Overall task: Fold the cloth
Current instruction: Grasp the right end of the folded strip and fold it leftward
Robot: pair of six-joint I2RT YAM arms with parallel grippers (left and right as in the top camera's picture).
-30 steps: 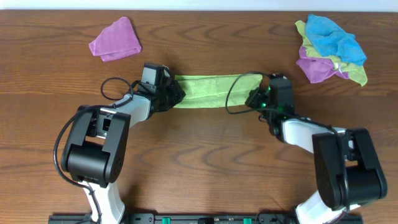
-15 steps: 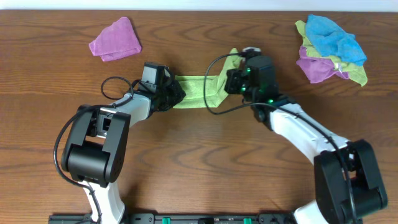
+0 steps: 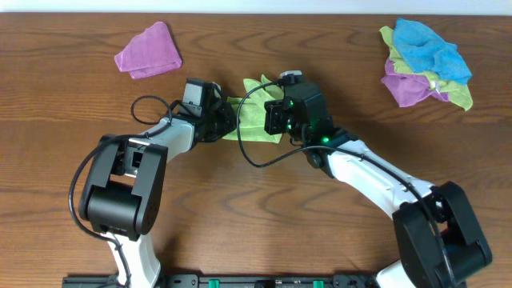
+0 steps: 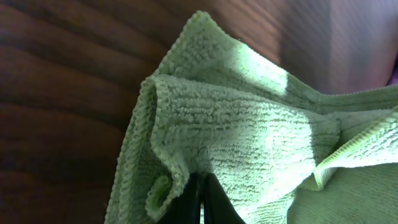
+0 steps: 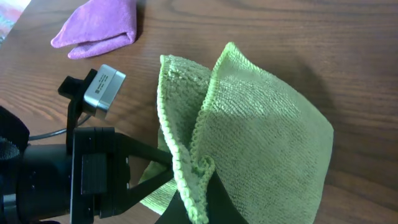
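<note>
1. The green cloth sits at the middle of the desk, between the two arms. Its left end lies on the wood. Its right end is raised and brought over toward the left, so the cloth stands in a loose, half-made fold.
2. It is looped terry with a stitched hem. I judge it light, soft and limp: it will sag and bunch wherever it is not held, and it should not slip from a pinch. Nothing about it is fragile.
3. The hemmed corners and end edges look like the best places to hold it, because a grip there keeps the edges in line for a square fold. A pinch in the middle would only gather it.
4. The left fingers are closed tight on the left end, with the pile puckered around them. They sit low, at the desk.
5. The right fingers are clamped on the hem of the raised end, where two layers meet.
6. I can read no brand, label or writing on the cloth, the arms or the small grey module seen from the right wrist.
7. Further out, a folded purple cloth lies at the far left. A heap of cloths in blue, purple and yellow-green lies at the far right, well apart from the work.
</note>
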